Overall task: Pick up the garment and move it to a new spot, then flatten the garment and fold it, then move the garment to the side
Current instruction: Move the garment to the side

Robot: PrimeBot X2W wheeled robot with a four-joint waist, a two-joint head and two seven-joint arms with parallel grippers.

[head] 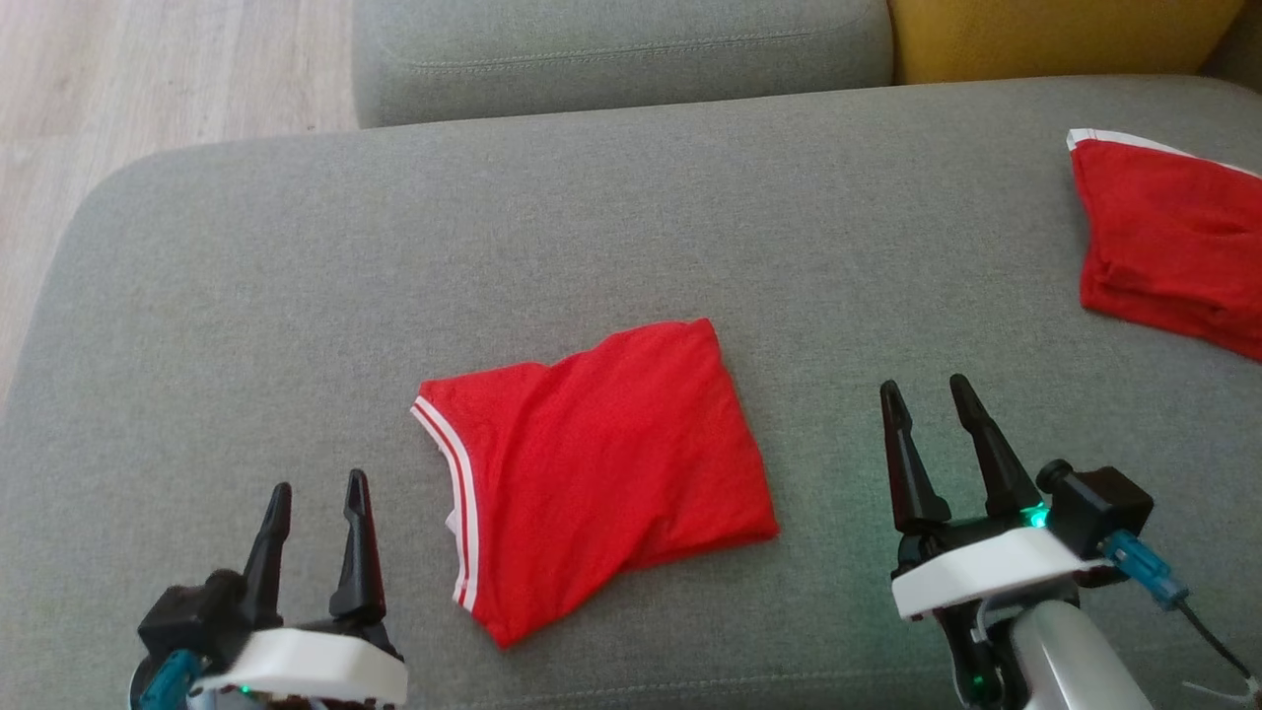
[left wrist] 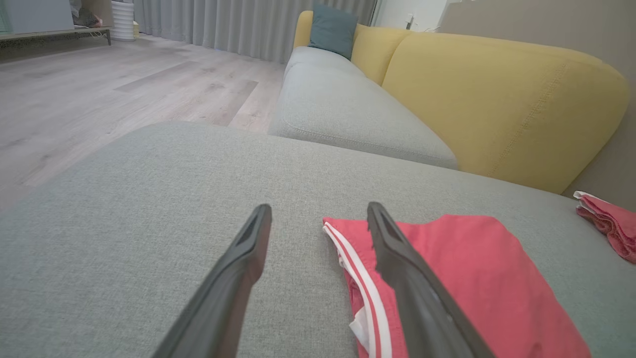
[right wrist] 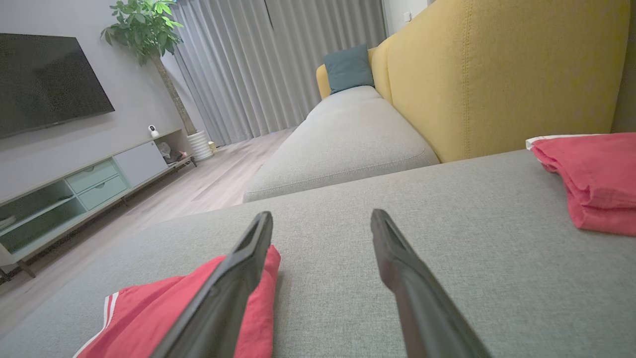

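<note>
Nearest you, your left gripper (head: 319,480) and right gripper (head: 925,383) sit low over the grey seat (head: 296,247), one on each side. Both have their jaws spread wide with nothing between the fingers. The garment (head: 601,463) lies between them, a little closer to the left gripper. In the left wrist view its striped trim sits just beside the right-hand finger, and in the right wrist view its far corner shows behind the left-hand finger. It is already a compact, roughly square packet, red side up, with the white-and-red trim along its left edge. No lettering shows, so it is probably folded inside. The lower edge bulges a little and the near corner comes to a loose point, so the fold is fair rather than crisp. You can take the pick-up, flattening and folding as done, or nearly so. What looks left is the last step, carrying the packet to the side. Neither gripper is touching it, so that step has not begun. Farther off, well apart at the right edge, a second red cloth (head: 1173,247) lies folded, so leave it alone. Beyond that are another grey cushion (head: 621,49) and the yellow backrest (head: 1045,39).
</note>
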